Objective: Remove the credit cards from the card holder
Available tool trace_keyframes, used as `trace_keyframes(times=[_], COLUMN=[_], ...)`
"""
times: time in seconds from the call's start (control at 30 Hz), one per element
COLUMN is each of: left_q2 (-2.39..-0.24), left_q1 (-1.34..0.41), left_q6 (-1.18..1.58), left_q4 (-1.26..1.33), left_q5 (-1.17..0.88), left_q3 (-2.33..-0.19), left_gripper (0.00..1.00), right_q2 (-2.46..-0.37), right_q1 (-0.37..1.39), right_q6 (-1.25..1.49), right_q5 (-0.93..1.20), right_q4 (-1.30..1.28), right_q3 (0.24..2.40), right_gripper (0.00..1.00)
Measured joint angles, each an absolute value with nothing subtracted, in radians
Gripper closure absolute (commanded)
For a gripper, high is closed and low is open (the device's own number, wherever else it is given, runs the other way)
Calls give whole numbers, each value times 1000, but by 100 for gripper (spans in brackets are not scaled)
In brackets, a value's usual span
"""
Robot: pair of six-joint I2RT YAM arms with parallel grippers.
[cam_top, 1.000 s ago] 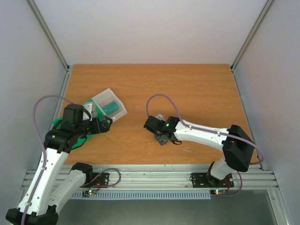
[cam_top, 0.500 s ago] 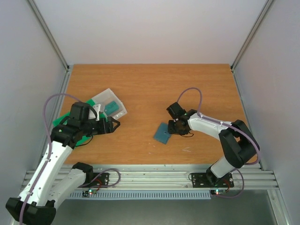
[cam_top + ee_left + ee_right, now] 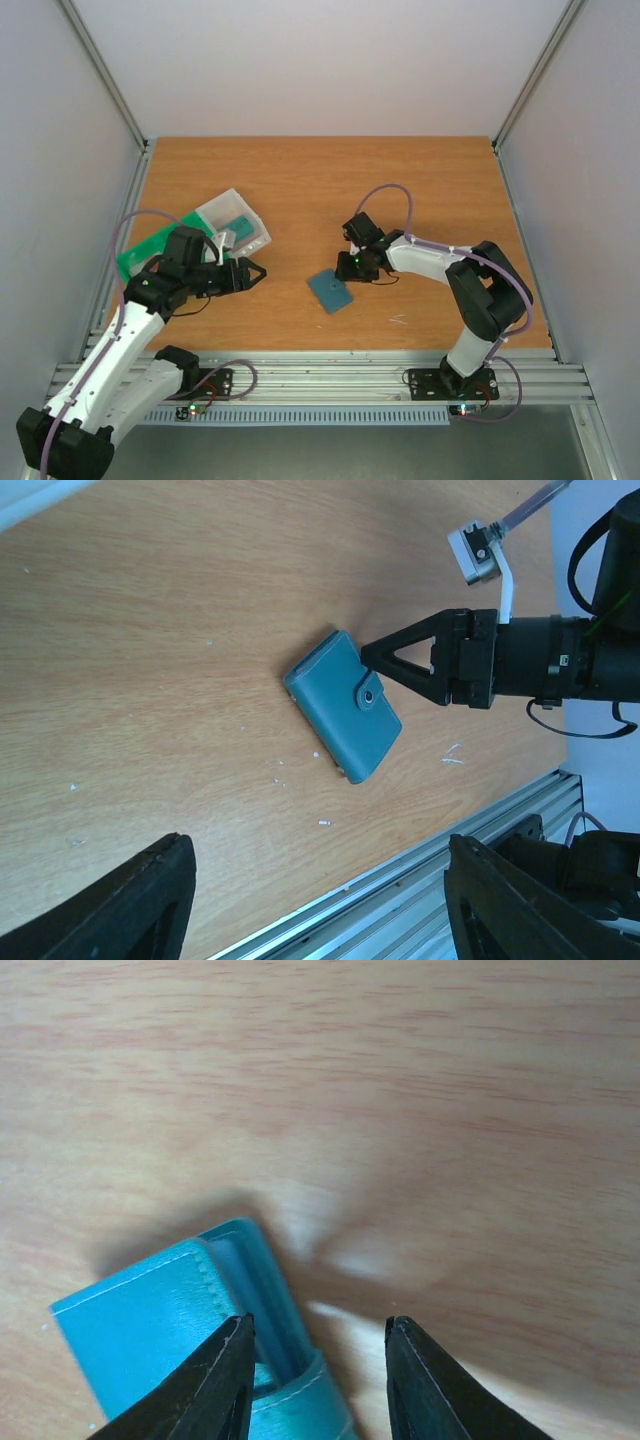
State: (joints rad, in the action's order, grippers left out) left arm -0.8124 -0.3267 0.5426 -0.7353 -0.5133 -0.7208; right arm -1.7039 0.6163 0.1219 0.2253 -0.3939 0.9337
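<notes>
The card holder [image 3: 329, 290] lies flat and folded shut on the worktop [image 3: 400, 180], about midway between the left and right edges and closer to the near edge than the far one. The left wrist view shows its tab clasp [image 3: 369, 694] snapped over the upper leaf; no cards are visible outside it. The right gripper [image 3: 343, 272] sits low at the holder's far right corner with its claw released. In the right wrist view the two fingers [image 3: 222, 1375] stand apart: one overlaps the holder's top face and the folded blue edge lies in the gap between them, but whether they touch it cannot be told. The left gripper [image 3: 250, 272] is towards the left edge, well apart from the holder and pointing at it, its claw partly open with nothing in it. Behind it, near the left edge, a green tray [image 3: 140, 255] sits beside a clear box [image 3: 250, 235] with a teal block [image 3: 238, 226] inside.
</notes>
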Motion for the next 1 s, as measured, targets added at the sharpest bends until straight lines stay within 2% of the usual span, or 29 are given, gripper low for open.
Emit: trace_keyframes(times=[0.23, 0.5, 1.0], left_q2=[-771, -701, -635], left_q1=[-327, -327, -327], left_q6=[552, 561, 580], left_q4=[-730, -736, -768], left_q5=[-516, -511, -491], left_q3=[-715, -716, -716], left_gripper=[25, 24, 24], right_q2=[-1688, -1675, -1728], right_q1=[723, 886, 918], right_q6=[63, -10, -29], right_q5=[127, -75, -127], right_q4=[-530, -685, -733], right_q3=[1033, 1119, 1144], right_gripper=[62, 64, 68])
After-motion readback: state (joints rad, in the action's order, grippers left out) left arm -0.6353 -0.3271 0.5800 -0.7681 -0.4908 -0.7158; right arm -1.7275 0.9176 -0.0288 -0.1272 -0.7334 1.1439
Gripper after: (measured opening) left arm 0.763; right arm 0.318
